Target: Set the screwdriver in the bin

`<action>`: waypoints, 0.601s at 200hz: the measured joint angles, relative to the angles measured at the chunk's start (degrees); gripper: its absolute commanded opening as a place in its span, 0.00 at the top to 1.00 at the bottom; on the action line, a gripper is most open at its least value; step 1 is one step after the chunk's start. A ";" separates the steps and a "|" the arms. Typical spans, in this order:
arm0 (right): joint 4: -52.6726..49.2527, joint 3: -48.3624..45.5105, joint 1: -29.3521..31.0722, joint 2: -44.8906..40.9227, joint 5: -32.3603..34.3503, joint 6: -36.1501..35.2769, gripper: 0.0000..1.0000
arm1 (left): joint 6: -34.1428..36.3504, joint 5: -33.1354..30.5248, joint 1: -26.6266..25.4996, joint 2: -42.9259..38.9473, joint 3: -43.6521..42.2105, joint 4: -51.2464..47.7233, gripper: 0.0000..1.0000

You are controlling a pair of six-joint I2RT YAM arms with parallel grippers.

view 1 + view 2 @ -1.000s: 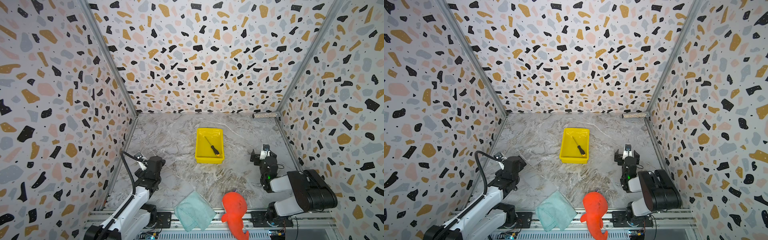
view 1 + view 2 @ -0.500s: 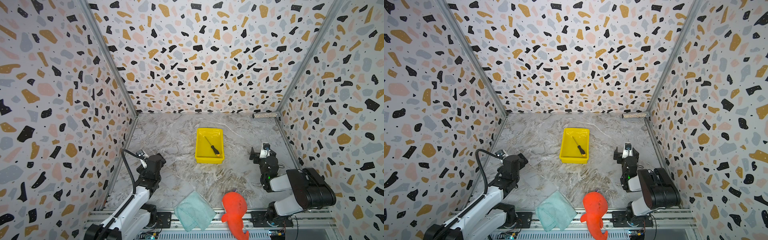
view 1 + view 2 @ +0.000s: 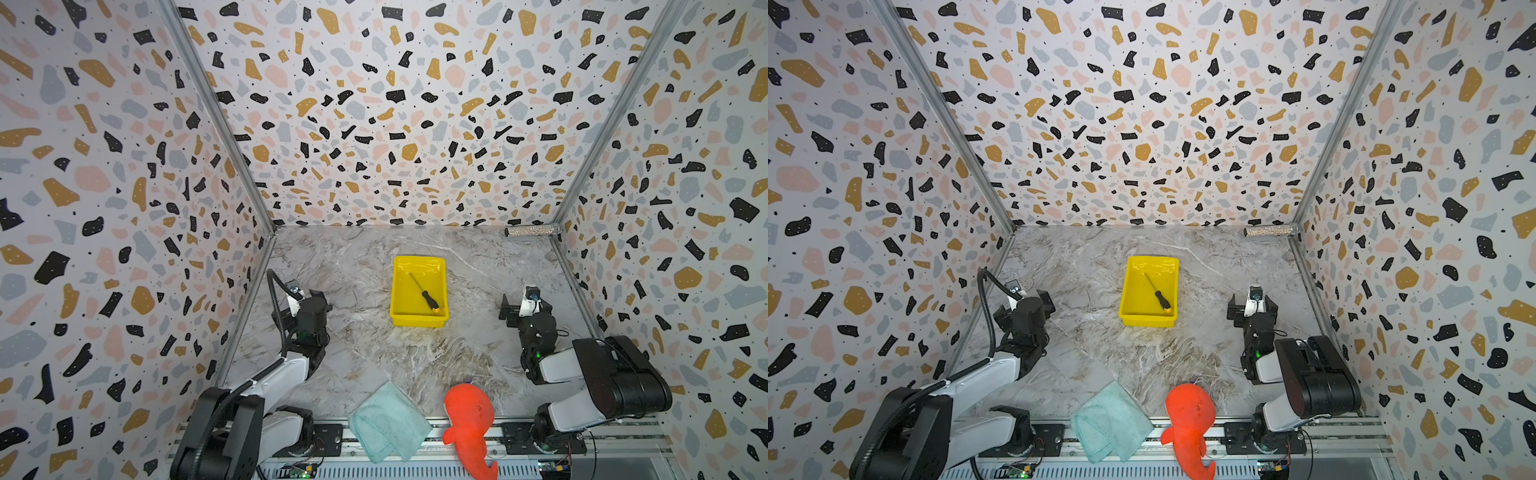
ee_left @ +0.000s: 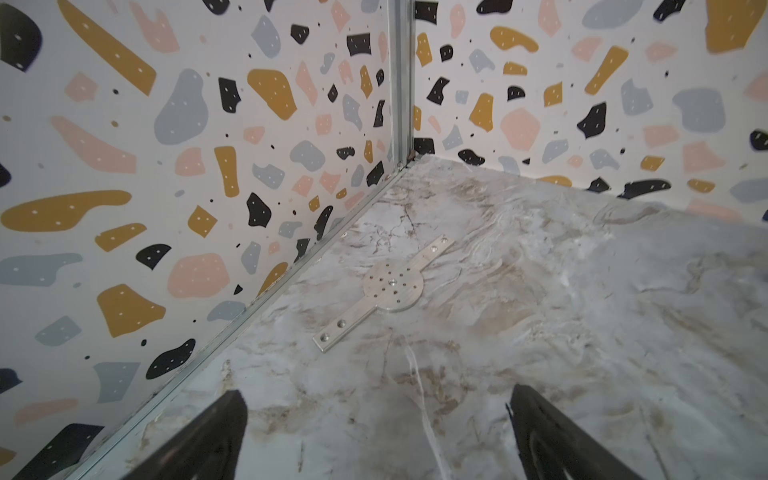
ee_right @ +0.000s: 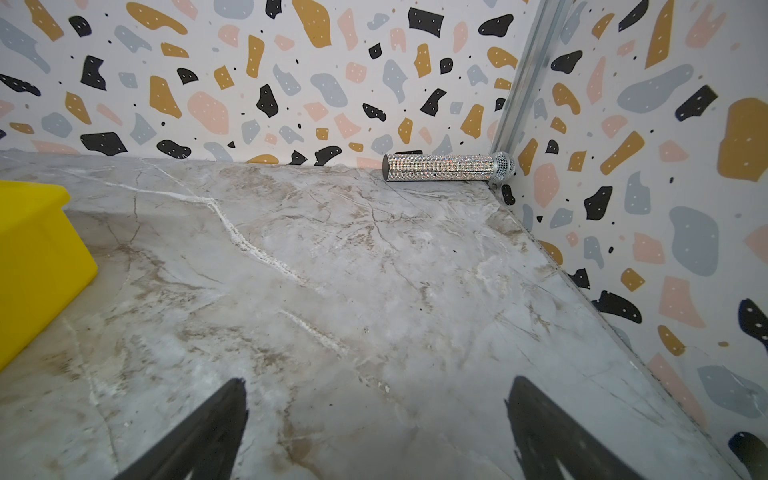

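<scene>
Inside the bin (image 3: pixel 419 261), in a top view, the screwdriver (image 3: pixel 423 291) lies diagonally, well apart from the left gripper (image 3: pixel 305 301) and the right gripper (image 3: pixel 524 307). In the left wrist view, the fingers (image 4: pixel 216 432) are spread wide and empty. In the right wrist view, the fingers (image 5: pixel 212 424) also gape, holding nothing.

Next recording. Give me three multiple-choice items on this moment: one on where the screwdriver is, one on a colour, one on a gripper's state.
1. Where does the screwdriver lie? A) inside the bin B) on the cloth C) on the table
2. What colour is the plush toy? A) green B) orange-red C) blue
3. How is the right gripper? A) open, empty B) shut on the screwdriver C) shut on nothing
Answers: 1 A, it rests within the yellow walls; 2 B, as both top views show; 3 A, its jaws stand wide apart, nothing between.
</scene>
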 measured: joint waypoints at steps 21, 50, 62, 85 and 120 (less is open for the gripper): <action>0.00 0.00 -0.04 0.00 0.00 0.00 0.01 | 2.12 1.38 0.00 2.25 -3.61 4.92 0.00; 0.00 0.00 -0.07 0.00 -0.04 0.00 0.01 | 5.33 8.07 0.02 4.04 -7.63 17.77 0.00; 0.00 0.00 -0.07 0.00 -0.04 0.00 0.01 | 6.54 10.82 0.02 6.47 -10.82 24.87 0.00; 0.00 0.00 -0.07 0.00 -0.07 0.00 0.01 | 7.74 13.68 0.02 7.61 -12.90 26.88 0.00; 0.00 0.00 -0.07 0.00 -0.13 0.00 0.01 | 8.59 15.34 0.02 7.32 -12.72 31.19 0.00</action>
